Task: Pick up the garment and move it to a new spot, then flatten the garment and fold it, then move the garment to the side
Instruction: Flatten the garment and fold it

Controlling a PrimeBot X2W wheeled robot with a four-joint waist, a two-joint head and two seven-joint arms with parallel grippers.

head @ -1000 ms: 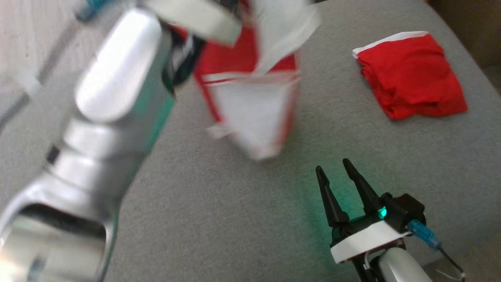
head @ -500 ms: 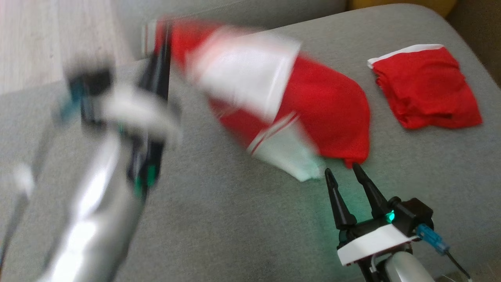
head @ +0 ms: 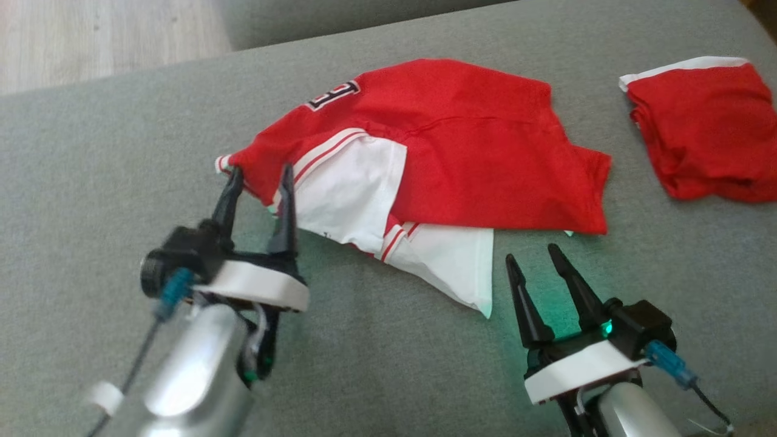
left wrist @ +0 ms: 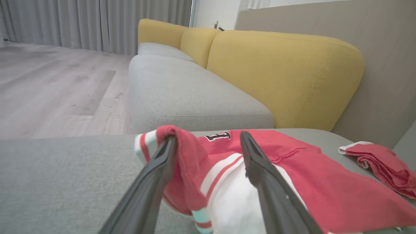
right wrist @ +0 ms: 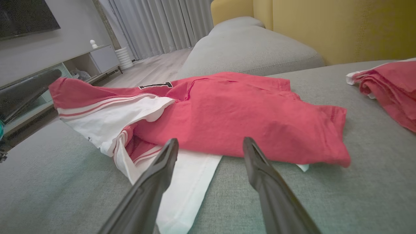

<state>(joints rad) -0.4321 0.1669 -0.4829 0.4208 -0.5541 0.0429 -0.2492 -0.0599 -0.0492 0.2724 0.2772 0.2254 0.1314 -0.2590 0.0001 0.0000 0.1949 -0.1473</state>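
Red jersey garment, lying crumpled on the grey sofa seat and partly doubled over itself. A white sleeve panel with striped trim shows beneath the red body, and one dark white-edged character is visible near the far edge.

Left tool: jaws wide apart at the garment's striped left corner. In the left wrist view a fold of red cloth drapes over one finger and lies between the two, but nothing is pinched.

Right tool: jaws equally wide and empty, low over the seat just beside the white panel's lower corner, not touching it.

Handling, as judged: the cloth appears light, thin and fully limp, so it will likely sag, trail and fold on itself if lifted from a single point. It should not slide much on the woven upholstery. The firmest holds are probably the banded trim and the hem corners, taken at two places well apart so that the body spreads.

Surroundings: a smaller plain red piece with a white band lies apart at the seat's right and limits free room on that side. Yellow backrests and wooden floor lie beyond the seat. The draped finger could snag the cloth on withdrawal.
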